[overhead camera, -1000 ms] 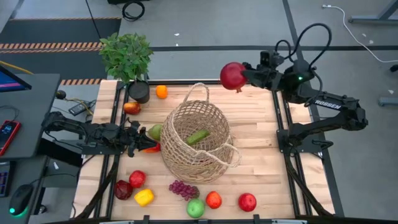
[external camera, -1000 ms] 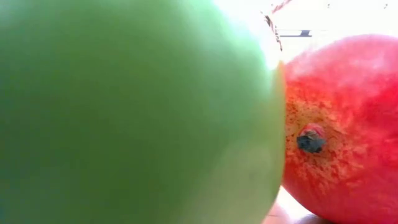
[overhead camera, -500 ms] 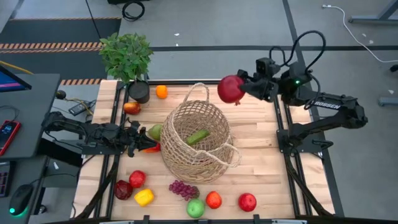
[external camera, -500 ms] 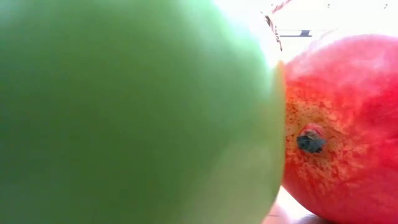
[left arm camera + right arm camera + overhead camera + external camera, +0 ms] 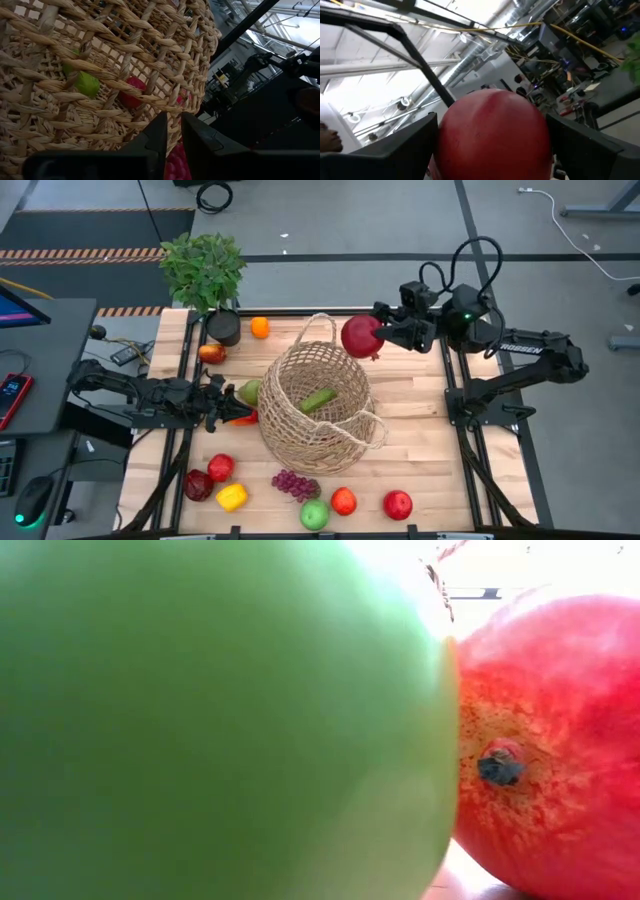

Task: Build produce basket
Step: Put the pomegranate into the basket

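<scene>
High view: right gripper [image 5: 378, 337] hangs over the far side of the light wooden bench [image 5: 420, 430], just beside the far-right rim of the large round open-weave tan wicker basket [image 5: 318, 408]. Its fingers stand wide, clamped on a big dark-red round fruit [image 5: 360, 337], prob. a pomegranate. Step in hand, I'd say: carrying that fruit to the basket. Next move calls for bringing it over the mouth, lowering some, then letting go so it drops in and doesn't bounce off the rim or the looped handle. A green cucumber [image 5: 318, 400] already lies inside. Left gripper [image 5: 232, 408] sits low at the basket's left wall, fingers narrow, nearly closed; a pale green pear [image 5: 249, 391] and an orange-red pepper [image 5: 243, 418] lie right by it, whether it pinches anything I can't tell. Rest of produce on the bench: orange [image 5: 260, 327] and red apple [image 5: 211, 353] at the far left, purple grapes [image 5: 296, 484], green apple [image 5: 315, 515] and others along the near edge.

Low view: filled by the green apple [image 5: 220, 720] w/ a red-orange fruit [image 5: 545, 750] touching it; no arms seen.

Left wrist view: the left arm's dark fingers [image 5: 160, 135] almost together, right at the wicker weave [image 5: 100, 65]; green and red produce show through the gaps.

Right wrist view: the dark-red fruit [image 5: 492, 135] fills the gap btw the right arm's fingers [image 5: 410, 145], held on both sides.
</scene>
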